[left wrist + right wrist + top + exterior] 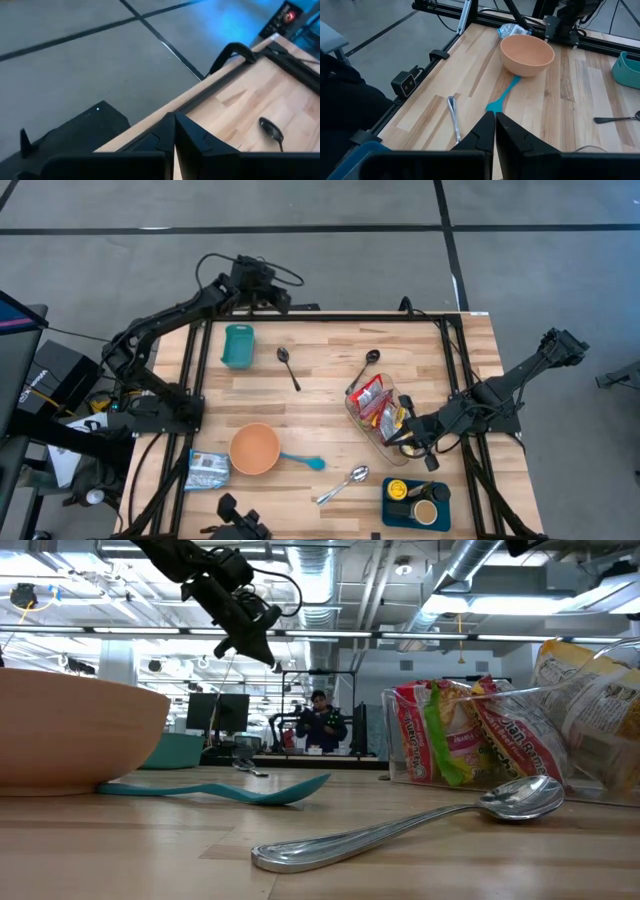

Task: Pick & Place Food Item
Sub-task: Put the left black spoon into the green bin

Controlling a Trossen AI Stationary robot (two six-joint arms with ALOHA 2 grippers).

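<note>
Your right pincer (428,452) is pressed together beside the clear box (372,427) of snack packs (369,395). Your left pincer (283,301), also pressed together, waits past the tabletop's (310,415) far edge.

An orange bowl (254,448) with a teal spoon (303,462) sits lower left of centre, a silver spoon (343,485) lower centre, a teal cup (238,345) upper left.

noodle packets (375,402) | red-yellow, 2 visible | upright in clear container (362,420) | table's right
</note>
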